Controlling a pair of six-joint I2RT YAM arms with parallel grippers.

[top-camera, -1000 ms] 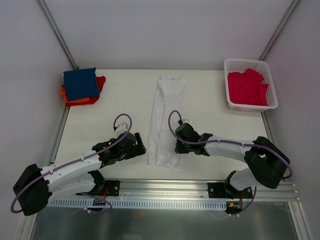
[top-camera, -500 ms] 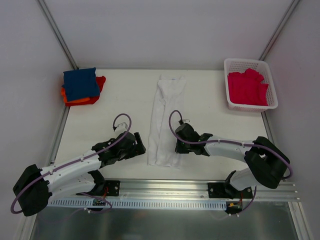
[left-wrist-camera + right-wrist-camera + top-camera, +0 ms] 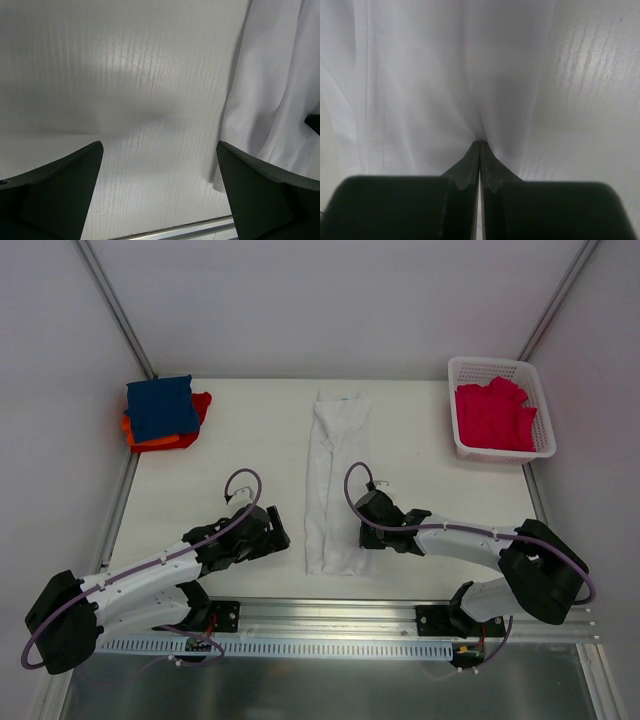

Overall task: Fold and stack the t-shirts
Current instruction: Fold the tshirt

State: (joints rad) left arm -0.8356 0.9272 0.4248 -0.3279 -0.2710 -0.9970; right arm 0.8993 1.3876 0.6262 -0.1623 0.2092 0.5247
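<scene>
The white t-shirt (image 3: 335, 480) lay as a long, narrow folded strip on the table (image 3: 240, 440), its neck end at the far side and its hem end toward the arm bases. The right gripper (image 3: 480, 145) sat at the right edge of the white t-shirt, in the nearer half of the strip, with its two fingers pressed together on a small pucker of the white cloth; the fabric drew into creases that ran away from the fingertips. The left gripper (image 3: 159, 150) was just to the left of the white t-shirt's near end, fingers spread wide over bare table, with the cloth's left edge close to its right finger but apart from it. Far to the left of the white t-shirt, level with its neck end, a folded navy blue t-shirt (image 3: 160, 407) rested on top of an orange-red t-shirt (image 3: 165, 440). Far to the right of the white t-shirt, also level with the neck end, a crimson-pink t-shirt (image 3: 495, 415) lay bunched inside a white lattice basket (image 3: 490, 364).
</scene>
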